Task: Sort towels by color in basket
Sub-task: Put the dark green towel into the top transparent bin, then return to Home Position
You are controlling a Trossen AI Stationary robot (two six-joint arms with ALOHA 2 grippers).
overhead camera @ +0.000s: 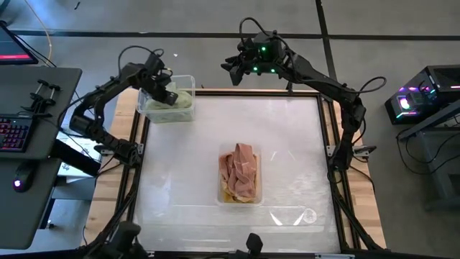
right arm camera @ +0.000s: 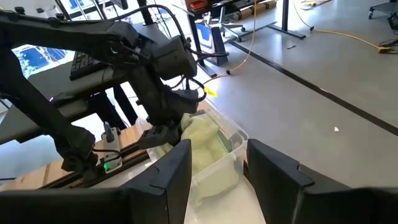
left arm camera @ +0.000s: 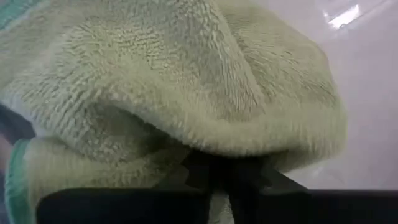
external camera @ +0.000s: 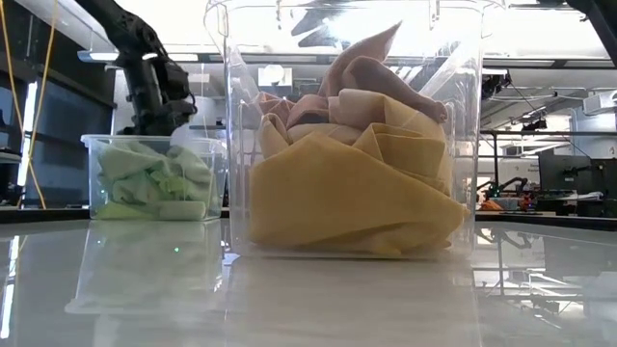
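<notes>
While both arms sit at the table's (overhead camera: 172,180) twelve-o'clock edge:
Left gripper (overhead camera: 164,92): fingers clenched on pale sage green fleece towel (left arm camera: 186,93) in clear plastic bin (overhead camera: 188,80).
Right gripper (right arm camera: 217,163): fingers released, raised.

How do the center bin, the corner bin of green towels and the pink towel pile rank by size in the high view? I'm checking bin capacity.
1. Center bin and corner bin: footprints look alike, so I won't rank them.
2. Pink towel pile: smallest, inside the center bin.

Left gripper is in the corner bin.
</notes>
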